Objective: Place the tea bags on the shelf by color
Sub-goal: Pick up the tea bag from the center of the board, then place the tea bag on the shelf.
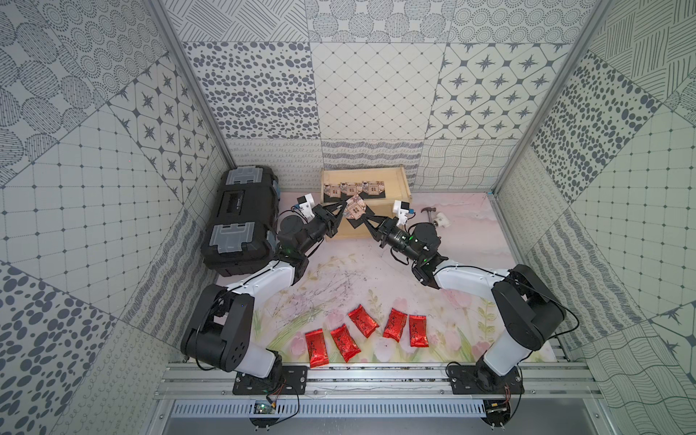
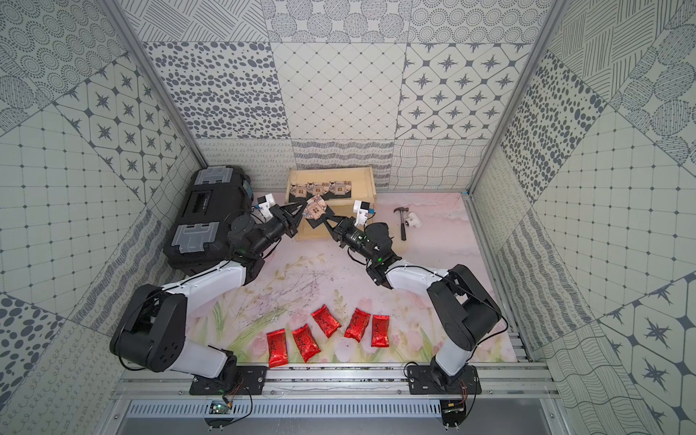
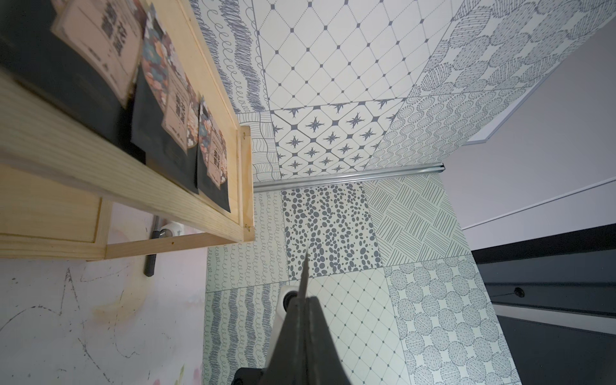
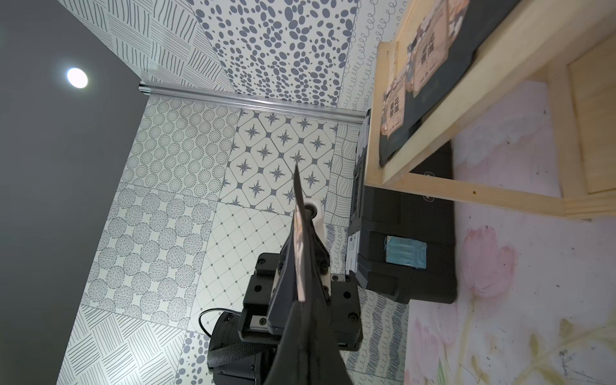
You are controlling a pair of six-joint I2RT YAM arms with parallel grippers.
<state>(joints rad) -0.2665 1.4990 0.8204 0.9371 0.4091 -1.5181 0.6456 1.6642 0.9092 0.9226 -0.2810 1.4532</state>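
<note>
A black tea bag (image 1: 354, 207) with a beige house picture hangs in front of the pale wood shelf (image 1: 400, 188), held from both sides. My left gripper (image 1: 341, 206) is shut on its left edge and my right gripper (image 1: 364, 219) is shut on its lower right corner. In the left wrist view the sachet's edge (image 3: 305, 276) sticks out between the closed fingers; in the right wrist view the sachet (image 4: 300, 233) runs from my jaws to the other gripper. Three black tea bags (image 1: 352, 188) lie in a row on the shelf's top tier. Several red foil tea bags (image 1: 362, 321) lie near the table's front edge.
A black toolbox (image 1: 241, 222) with grey latches stands left of the shelf, close to my left arm. A hammer (image 1: 432, 214) and a white fitting (image 1: 443, 219) lie to the right of the shelf. Patterned walls enclose the table on three sides.
</note>
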